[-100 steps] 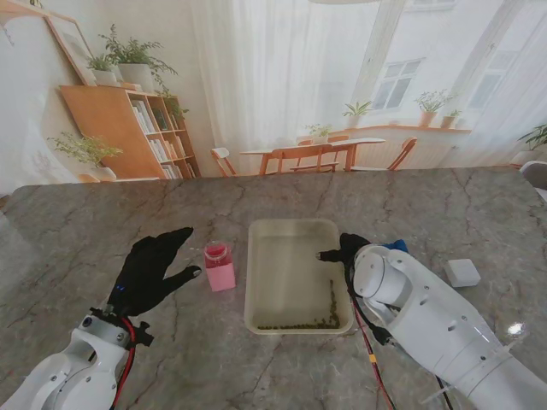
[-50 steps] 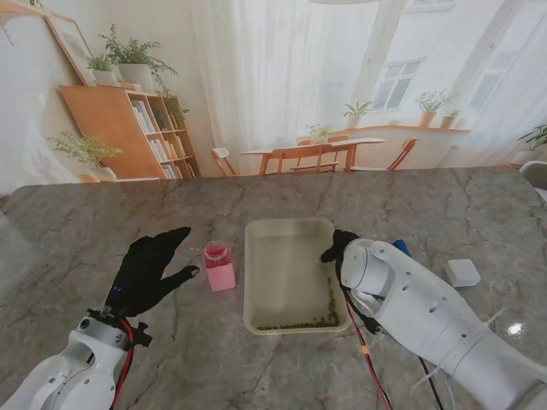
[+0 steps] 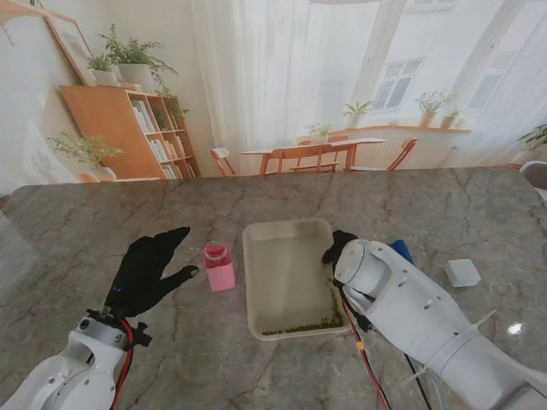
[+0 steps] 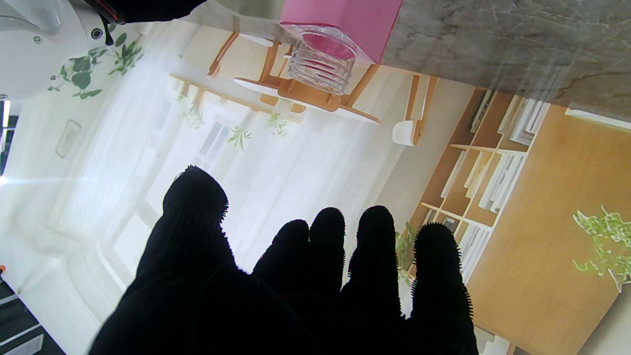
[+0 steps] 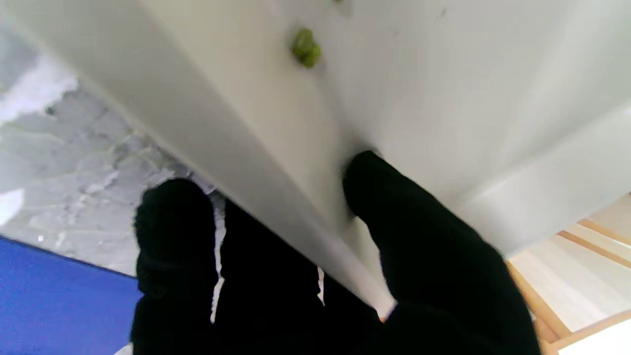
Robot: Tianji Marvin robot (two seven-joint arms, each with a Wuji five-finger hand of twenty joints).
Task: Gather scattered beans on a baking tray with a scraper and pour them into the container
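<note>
Left hand [image 3: 147, 272] hovered open over the table, fingers spread, holding nothing. Pink container [image 3: 219, 266] stood just right of it, between that hand and the baking tray [image 3: 275, 235]. Beans [image 3: 301, 326] lay along the tray's near edge. Right hand [image 3: 339, 246] was clamped on the tray's right rim, so the pour had to go left, across the tray's long axis.

Bare marble lies between the left hand [image 3: 147, 272] and the pink container [image 3: 219, 266]; the container stands just beside the baking tray [image 3: 289, 235], narrowing that gap; the blue scraper [image 3: 399, 248] and white block [image 3: 462, 272] occupy the frame's right.
</note>
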